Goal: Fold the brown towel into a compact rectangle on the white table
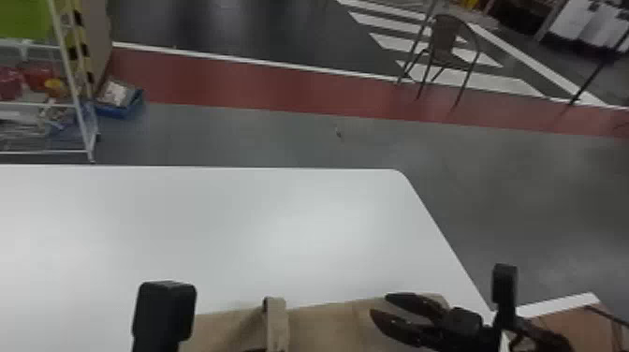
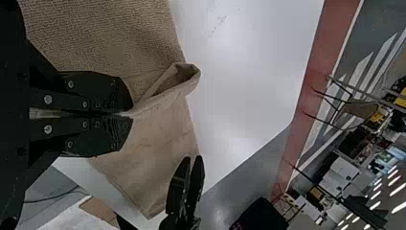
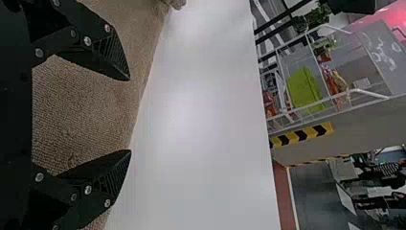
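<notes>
The left gripper's [image 1: 255, 349] flat black fingers are pressed together on a raised, hollow fold of the brown towel [image 1: 327, 323]. The right gripper [image 1: 379, 304], ridged fingers spread wide and empty, is over the towel's nubby weave. Beneath and beyond lies the smooth, round-cornered white table [image 1: 281, 224].

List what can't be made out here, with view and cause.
- Brown towel, near edge: head view, cut off by bottom edge.
- Cloth layers pinched: left wrist view, hidden by left end effector.
- White table, left end: head view, cut off by left edge.
- Red items, identity: head view, too small.
</notes>
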### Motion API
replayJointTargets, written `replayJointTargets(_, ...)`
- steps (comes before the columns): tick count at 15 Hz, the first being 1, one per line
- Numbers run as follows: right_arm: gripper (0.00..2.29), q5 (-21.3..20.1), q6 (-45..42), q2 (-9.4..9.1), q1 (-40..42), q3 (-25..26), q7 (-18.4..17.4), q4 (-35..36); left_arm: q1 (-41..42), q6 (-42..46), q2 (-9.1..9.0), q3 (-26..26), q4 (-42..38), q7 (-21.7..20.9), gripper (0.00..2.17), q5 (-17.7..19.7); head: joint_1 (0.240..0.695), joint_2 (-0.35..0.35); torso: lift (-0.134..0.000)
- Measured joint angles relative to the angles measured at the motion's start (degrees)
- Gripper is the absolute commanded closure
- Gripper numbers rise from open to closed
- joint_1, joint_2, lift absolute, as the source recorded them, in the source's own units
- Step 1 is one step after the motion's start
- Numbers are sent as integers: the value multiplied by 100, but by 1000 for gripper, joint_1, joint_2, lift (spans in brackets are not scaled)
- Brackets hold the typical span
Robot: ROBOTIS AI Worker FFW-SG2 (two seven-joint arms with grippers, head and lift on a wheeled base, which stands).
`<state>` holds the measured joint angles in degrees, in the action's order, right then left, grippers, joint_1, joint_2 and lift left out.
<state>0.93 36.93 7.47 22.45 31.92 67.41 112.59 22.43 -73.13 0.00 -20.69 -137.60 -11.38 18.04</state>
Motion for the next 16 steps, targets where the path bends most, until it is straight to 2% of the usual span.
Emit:
replayJointTargets(2, 97, 86, 25, 1, -3, 52, 0, 1, -89, 1, 0, -57, 161, -19, 2, -5, 695, -350, -123)
replayJointTargets(3, 33, 117, 63, 9, -3, 85, 0, 16, -120, 1, 0, -69, 220, -48, 12, 4, 695, -350, -123)
replayJointTargets(8, 140, 250, 370, 7, -1, 179, 1, 272, -186, 25, 0, -76, 250, -102, 19, 28, 695, -350, -123)
replayJointTargets(10, 248, 281, 960, -54, 29, 190, 3, 657, -170, 31, 0, 93, 186, -93, 36, 1, 695, -350, -123)
replayJointTargets(12, 383, 265, 1799, -184, 39, 178, -3, 1142, -119, 109, 28, 384, 127, -87, 36, -72, 695, -350, -123)
replayJointTargets(16, 407, 223, 3169, -516, 60, -5, -122, 1813, 83, 1178, 323, 1003, 119, -121, 73, -471, 695, -350, -123)
